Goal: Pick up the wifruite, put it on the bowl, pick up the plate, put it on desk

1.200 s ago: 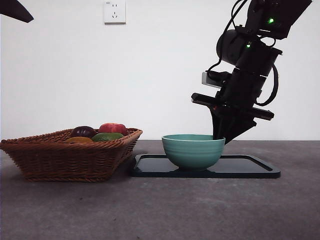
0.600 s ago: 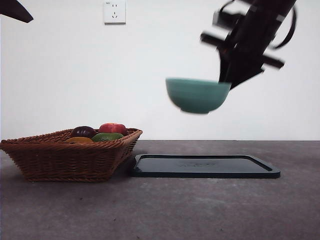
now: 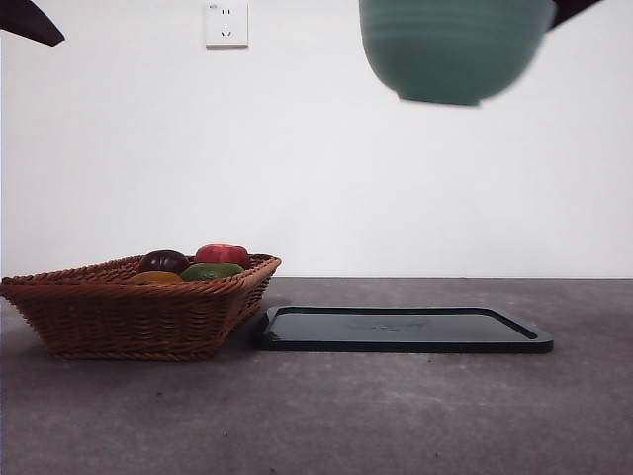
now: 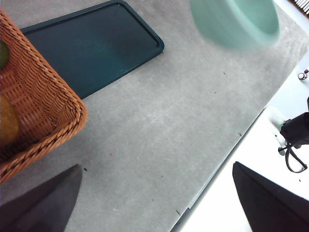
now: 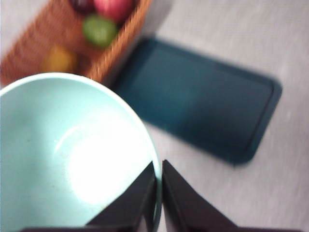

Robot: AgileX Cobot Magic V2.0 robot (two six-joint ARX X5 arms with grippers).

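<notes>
My right gripper [image 5: 158, 166] is shut on the rim of the teal-green bowl [image 5: 72, 159], one jaw inside and one outside. It holds the empty bowl [image 3: 450, 49] high in the air, above the dark rectangular plate [image 3: 406, 330] lying flat on the desk [image 3: 396, 416]. The golden-brown wifruite [image 3: 155, 278] lies in the wicker basket [image 3: 129, 317] and shows blurred in the right wrist view [image 5: 59, 59]. My left gripper [image 4: 155, 166] hangs open and empty high over the desk, away from all of it.
A red fruit [image 3: 224, 254], a green fruit [image 3: 212, 270] and a dark purple fruit [image 3: 164, 261] share the basket, which stands just left of the plate. The desk's edge [image 4: 227, 154] runs near the left gripper. A wall socket [image 3: 226, 23] is behind.
The right gripper has lifted the bowl off the dark plate, from resting on it to high at the top of the front view. The plate now lies bare.
</notes>
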